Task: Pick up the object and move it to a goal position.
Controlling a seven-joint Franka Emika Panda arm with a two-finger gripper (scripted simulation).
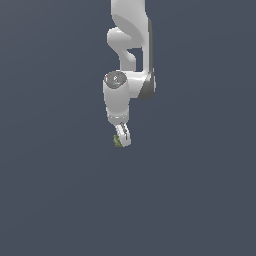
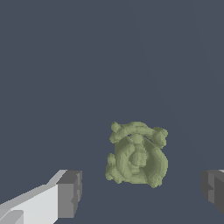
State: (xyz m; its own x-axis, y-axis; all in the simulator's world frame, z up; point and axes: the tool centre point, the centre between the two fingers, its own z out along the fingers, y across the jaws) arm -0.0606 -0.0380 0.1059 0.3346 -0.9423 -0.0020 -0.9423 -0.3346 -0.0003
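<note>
A simulated scene with a plain, flat, dark slate-blue background filling both views.

In the exterior view, 1 white, rounded robot arm comes down from the upper centre of the frame, with a grey joint on its right side as this view shows it. At its lower end sits a small white gripper pointing downward. A small lumpy olive-green clump with a knobbly surface shows at the gripper's tip, on the exterior view's left side of the white finger. It is tiny here, and whether it touches the finger cannot be told from this view.

In the wrist view, the same olive-green clump lies in the open space between 2 dark grey finger pads: 1 pad on the end of a white finger, the other pad cut off at the frame's edge. The fingers are spread wide, with clear gaps between each pad and the clump, so nothing is being pinched.

The clump looks roughly round, slightly taller than wide in this picture, with curled ridges that ring a central knob. Small bumps stick out around its rim. It has no clear long axis and no obvious pointing direction.
</note>
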